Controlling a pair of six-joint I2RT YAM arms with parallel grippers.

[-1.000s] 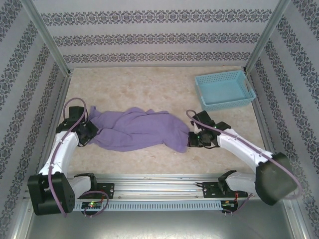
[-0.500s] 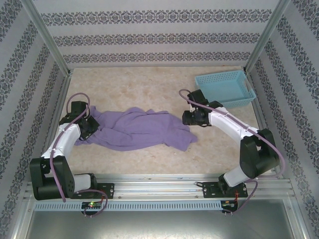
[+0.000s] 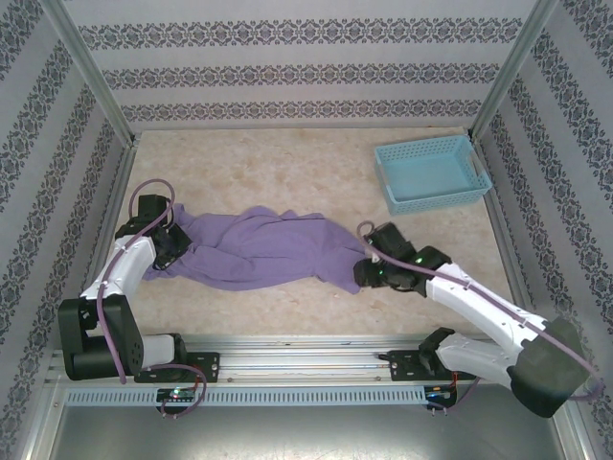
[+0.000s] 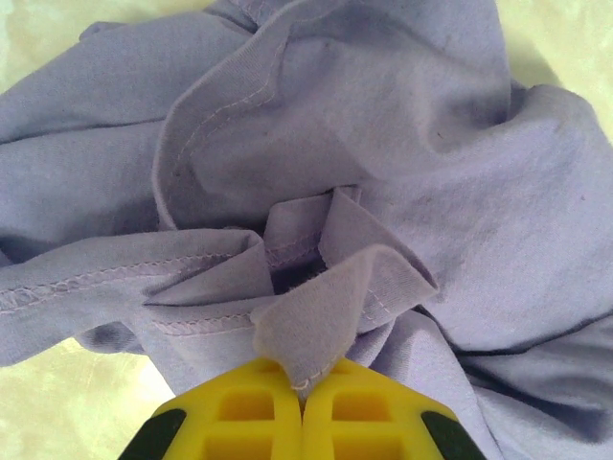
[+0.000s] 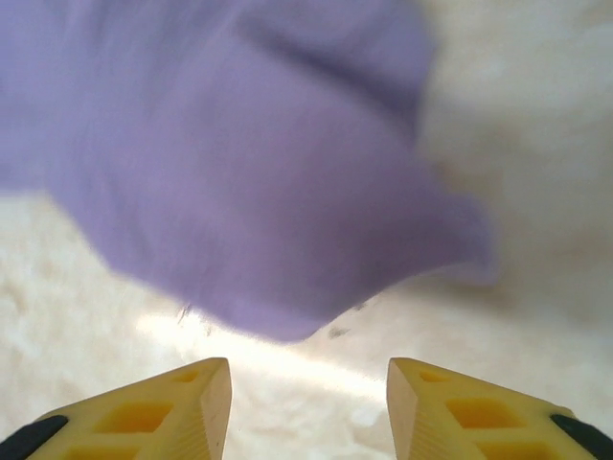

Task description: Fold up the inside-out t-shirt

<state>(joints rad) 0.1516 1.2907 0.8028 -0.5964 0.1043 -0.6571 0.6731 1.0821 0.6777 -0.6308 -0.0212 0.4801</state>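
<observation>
The lavender-purple t-shirt [image 3: 263, 249] lies bunched in a long strip across the middle of the table. At its left end my left gripper [image 3: 175, 245] is shut on a hemmed fold of the t-shirt [image 4: 330, 307], which pokes up from between the closed yellow fingers [image 4: 254, 417]. My right gripper [image 3: 364, 273] sits at the cloth's right end, open. In the right wrist view the yellow fingertips [image 5: 206, 393] stand wide apart over bare table, and the blurred edge of the t-shirt [image 5: 249, 192] lies just ahead of them, not between them.
A light blue lattice basket [image 3: 431, 172] stands at the back right. Patterned walls and metal posts close in the table [image 3: 287, 172] on three sides. A metal rail [image 3: 306, 359] with the arm bases runs along the near edge.
My right arm swung back toward the basket, then came forward and down again to the shirt's right end. The left gripper moved slightly toward the back and has held the cloth since.
</observation>
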